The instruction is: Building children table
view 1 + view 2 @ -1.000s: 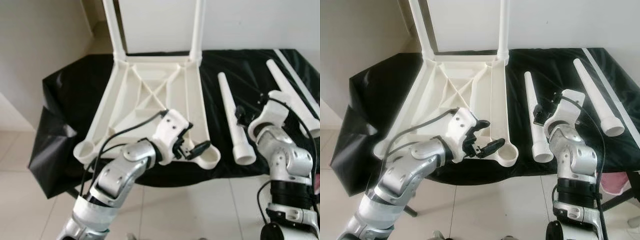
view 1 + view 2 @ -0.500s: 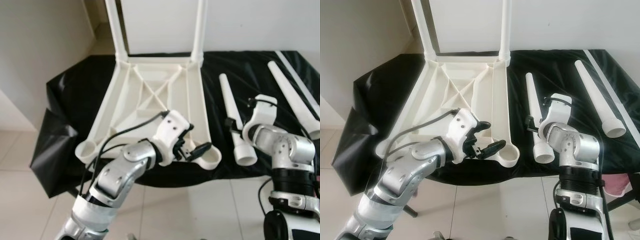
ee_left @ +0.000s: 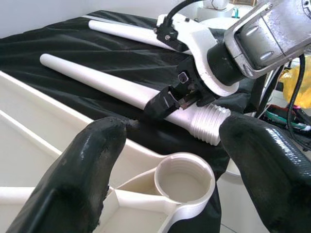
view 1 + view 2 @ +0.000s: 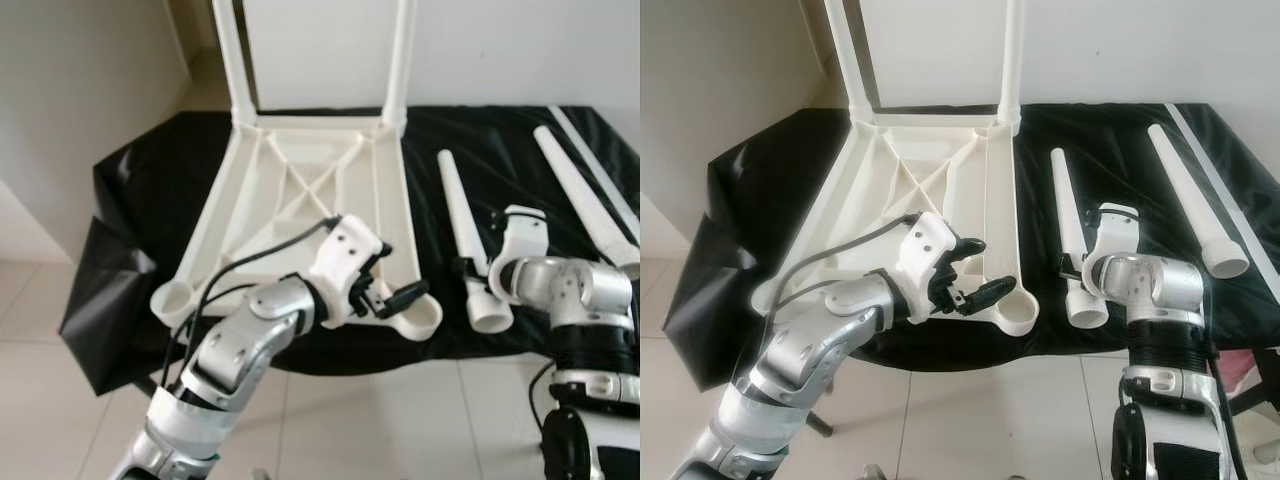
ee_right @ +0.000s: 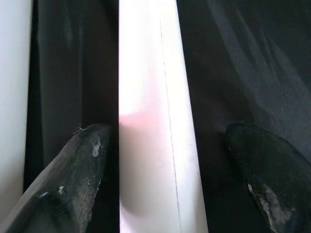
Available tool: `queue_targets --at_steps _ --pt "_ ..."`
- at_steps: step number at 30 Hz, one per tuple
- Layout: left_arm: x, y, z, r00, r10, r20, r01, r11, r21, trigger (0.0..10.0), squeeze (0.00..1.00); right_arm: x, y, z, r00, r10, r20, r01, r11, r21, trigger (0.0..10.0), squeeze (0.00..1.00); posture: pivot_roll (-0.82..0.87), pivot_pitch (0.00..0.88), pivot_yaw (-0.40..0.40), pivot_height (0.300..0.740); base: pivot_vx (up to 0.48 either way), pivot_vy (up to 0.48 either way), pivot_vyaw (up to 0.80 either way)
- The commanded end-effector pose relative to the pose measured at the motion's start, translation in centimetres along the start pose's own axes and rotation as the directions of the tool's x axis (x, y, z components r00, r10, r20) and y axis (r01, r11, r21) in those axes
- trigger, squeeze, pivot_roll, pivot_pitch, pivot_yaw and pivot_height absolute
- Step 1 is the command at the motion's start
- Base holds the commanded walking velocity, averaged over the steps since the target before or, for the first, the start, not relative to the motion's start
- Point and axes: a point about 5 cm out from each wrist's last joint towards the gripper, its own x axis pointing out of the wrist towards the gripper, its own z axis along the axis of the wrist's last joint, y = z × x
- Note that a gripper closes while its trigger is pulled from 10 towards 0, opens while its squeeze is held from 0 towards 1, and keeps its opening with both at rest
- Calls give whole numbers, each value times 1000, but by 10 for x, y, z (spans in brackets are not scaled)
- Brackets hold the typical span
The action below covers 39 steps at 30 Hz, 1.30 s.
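Right now the right end effector (image 5: 165, 141) is down over the loose table leg (image 4: 1070, 232), its black fingers (image 5: 73, 179) spread wide with the white shaft running between them; one finger sits close against the leg, the other stands clear of it, so nothing is clamped. The left wrist view catches that same end effector low beside the leg, just short of its threaded end (image 3: 210, 124).

Over to the left end effector (image 4: 975, 270): fingers wide apart too, hovering at the near right corner of the upturned white tabletop (image 4: 300, 190), right above the round screw socket (image 3: 184, 180), gripping nothing.

The tabletop lies underside-up on the bench (image 4: 150, 190), which is covered in a black sheet, its ribbed frame showing. Two legs (image 4: 226, 60) already stand upright in the far corners. The near left socket (image 4: 176, 298) is open. A second loose leg (image 4: 1196, 205) lies farther right on the sheet, well apart from the first, wide end toward the robot.
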Motion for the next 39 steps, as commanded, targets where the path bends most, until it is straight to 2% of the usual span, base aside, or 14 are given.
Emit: queue_targets --at_steps 1,6,11,13,14,15,17,19,24,33,34,35,36,39 --pt "-1 1 1 999 -38 -3 38 999 3 10000 0 3 2 -2 1000 10 -17 -10 1000 -5 10000 0 -59 21 5 740 0 0 0" --pt "0 2 2 1000 -28 3 28 1000 3 10000 0 9 6 -4 998 32 -48 -31 999 20 10000 0 -60 27 0 740 0 0 0" --pt "0 4 4 1000 -17 11 17 1000 1 10000 0 13 8 -6 997 28 -75 -28 1000 -3 10000 0 -57 29 -6 740 0 0 0" --pt "0 6 6 1000 -3 18 3 1000 0 10000 0 16 8 -8 994 27 -105 -30 999 -26 6745 0 -51 29 -12 740 0 0 0" --pt "0 6 6 1000 -3 18 3 1000 0 10000 0 16 8 -8 994 27 -105 -30 999 -26 6745 0 -51 29 -12 740 0 0 0" --pt "0 7 6 1000 3 21 -3 1000 1 10000 0 16 8 -9 992 24 -122 -28 999 -29 4667 0 -49 28 -14 740 0 0 0" --pt "0 7 7 1000 7 23 -7 1000 2 10000 0 17 8 -9 990 24 -137 -29 999 -32 4471 0 -47 29 -15 740 0 0 0" --pt "-1 8 8 1000 14 26 -14 1000 4 10000 0 18 6 -8 988 16 -151 -22 999 -35 0 0 -44 29 -17 740 0 0 0" --pt "-2 10 10 999 23 30 -23 1000 7 10000 0 19 7 -7 987 11 -159 -21 998 -64 0 0 -40 34 -22 740 0 0 0" --pt "-1 12 13 998 38 47 -38 999 -7 10000 0 18 12 -6 987 49 -151 -56 998 -43 0 0 -38 39 -22 740 0 0 0" --pt "0 15 16 997 56 61 -55 998 -20 10000 0 15 12 8 998 52 -41 -53 998 -17 10000 0 -39 39 -21 740 0 0 0" --pt "0 18 17 995 73 71 -71 997 -32 10000 0 11 10 19 998 53 43 -54 998 16 10000 0 -39 39 -21 740 0 0 0" --pt "0 18 17 995 73 71 -71 997 -32 10000 0 11 10 19 998 53 43 -54 998 16 10000 0 -39 39 -21 740 0 0 0" --pt "6 31 21 986 150 79 -146 988 -54 10000 0 -2 8 48 953 30 301 -53 996 66 10000 0 -41 38 -16 740 0 0 0"
